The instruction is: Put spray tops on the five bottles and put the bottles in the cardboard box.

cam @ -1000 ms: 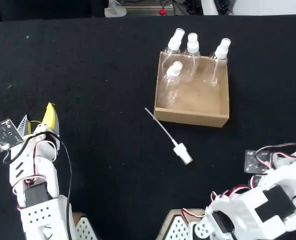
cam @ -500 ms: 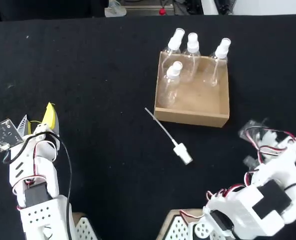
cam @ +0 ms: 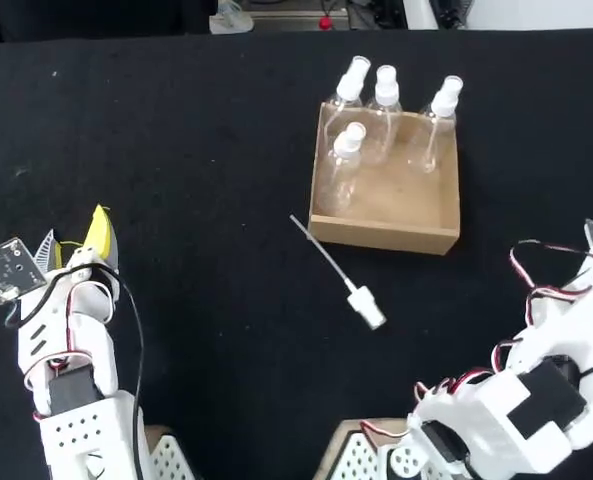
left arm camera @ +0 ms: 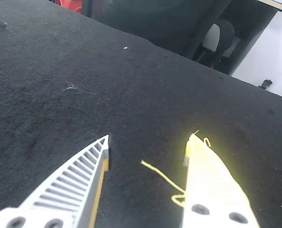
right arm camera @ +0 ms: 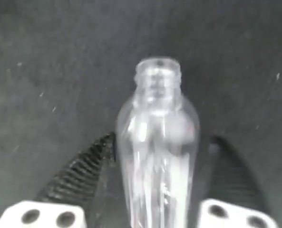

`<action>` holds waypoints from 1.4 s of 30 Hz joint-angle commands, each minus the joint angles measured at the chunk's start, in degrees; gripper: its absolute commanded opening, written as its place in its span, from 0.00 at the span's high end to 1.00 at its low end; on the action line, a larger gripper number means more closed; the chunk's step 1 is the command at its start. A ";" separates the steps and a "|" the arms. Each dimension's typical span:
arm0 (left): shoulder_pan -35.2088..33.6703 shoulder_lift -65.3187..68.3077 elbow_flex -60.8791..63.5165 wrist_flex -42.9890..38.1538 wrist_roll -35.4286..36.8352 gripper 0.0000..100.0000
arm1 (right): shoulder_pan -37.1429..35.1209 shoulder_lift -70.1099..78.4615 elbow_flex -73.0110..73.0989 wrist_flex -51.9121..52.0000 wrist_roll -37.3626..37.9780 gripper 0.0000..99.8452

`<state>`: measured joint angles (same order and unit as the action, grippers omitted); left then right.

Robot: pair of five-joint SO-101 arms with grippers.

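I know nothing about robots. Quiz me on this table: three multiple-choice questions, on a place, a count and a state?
1. Where is the loose spray top? A in the cardboard box; B on the table outside it; C in a gripper.
2. How many bottles stand in the cardboard box? A three; B four; C five.
3. The bottle between the right gripper's open fingers is: A topless; B capped; C crushed.
Answers: B, it lies on the black table; B, four stand there; A, its threaded neck is bare.
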<state>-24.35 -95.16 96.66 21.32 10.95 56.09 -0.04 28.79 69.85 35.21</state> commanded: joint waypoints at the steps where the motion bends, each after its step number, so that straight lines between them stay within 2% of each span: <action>1: 0.66 -0.70 1.19 -1.23 -0.09 0.75 | -2.29 -2.33 -6.64 7.38 -0.70 0.63; 4: 0.66 -0.70 1.19 -1.23 -0.09 0.75 | -3.34 -2.33 -9.89 11.34 -0.88 0.66; 9: 0.57 -0.70 1.19 -1.23 -0.09 0.75 | -3.87 -2.24 -10.59 11.52 -0.62 0.71; 16: 0.57 -0.70 1.19 -1.23 -0.09 0.75 | -3.43 -1.54 -10.59 11.52 5.19 0.72; 24: 0.57 -0.70 1.19 -1.23 -0.09 0.75 | -3.25 11.47 -21.05 12.04 3.60 0.72; 29: 0.66 -0.70 1.19 -1.23 -0.09 0.75 | -2.20 19.38 -29.58 16.70 3.25 0.72; 37: 0.66 -0.70 1.19 -1.23 -0.09 0.75 | -3.52 25.98 -30.81 18.64 3.16 0.72; 39: 0.66 -0.70 1.19 -1.23 -0.09 0.75 | -3.25 26.15 -31.69 19.87 1.76 0.75; 42: 0.66 -0.70 1.19 -1.23 -0.09 0.75 | -2.99 26.15 -34.42 21.27 -0.53 0.87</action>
<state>-24.35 -95.16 96.66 21.32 10.95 53.10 26.68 -0.75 89.27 36.97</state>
